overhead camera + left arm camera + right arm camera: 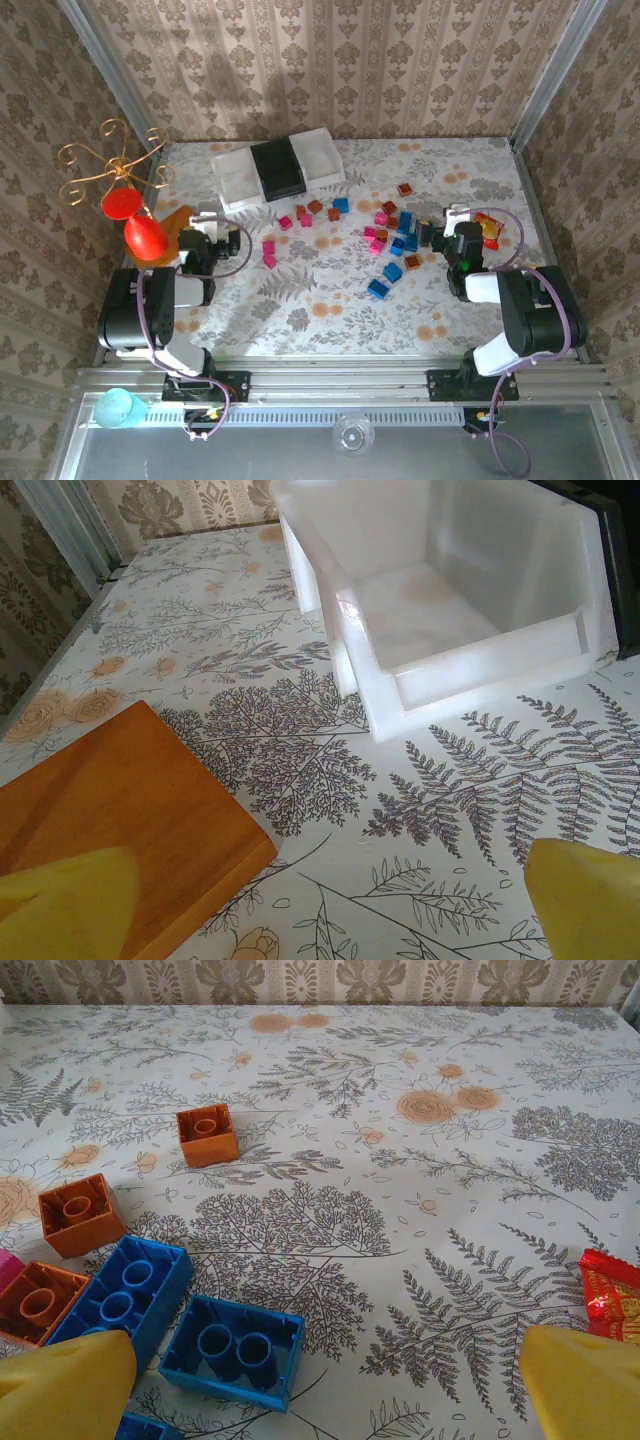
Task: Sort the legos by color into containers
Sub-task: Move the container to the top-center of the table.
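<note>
Left gripper [322, 905]: you have it wide open, empty, facing white bin [470, 675].
Right gripper [325, 1385]: wide open, empty, beside blue legos [232, 1348].

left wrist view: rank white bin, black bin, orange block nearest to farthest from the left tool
1. orange block, low left, beside the left tool
2. white bin, ahead
3. black bin, far right, beyond the white one
</note>
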Robot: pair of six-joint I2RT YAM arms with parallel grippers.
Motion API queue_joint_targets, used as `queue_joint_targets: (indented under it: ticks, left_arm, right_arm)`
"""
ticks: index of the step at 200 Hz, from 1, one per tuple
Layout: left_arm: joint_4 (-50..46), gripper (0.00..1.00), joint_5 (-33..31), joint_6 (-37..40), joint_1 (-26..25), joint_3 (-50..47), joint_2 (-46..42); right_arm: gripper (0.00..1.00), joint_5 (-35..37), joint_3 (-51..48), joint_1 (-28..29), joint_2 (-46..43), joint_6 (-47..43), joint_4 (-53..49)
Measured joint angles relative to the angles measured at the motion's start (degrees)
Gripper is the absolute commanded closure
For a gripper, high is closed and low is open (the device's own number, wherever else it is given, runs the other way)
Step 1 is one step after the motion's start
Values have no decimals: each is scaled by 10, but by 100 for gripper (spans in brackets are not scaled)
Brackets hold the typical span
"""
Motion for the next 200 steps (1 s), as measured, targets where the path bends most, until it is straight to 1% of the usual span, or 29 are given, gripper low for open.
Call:
queue_joint_targets:
  ticks: [152,200]
  left_arm:
    - [0,0,0,0,0,0,0]
    - [-4,0,2,0,12,1,0]
  right_arm:
    - [0,-1,0,0,0,0,0]
    - [0,-2,0,-1,0,0,0]
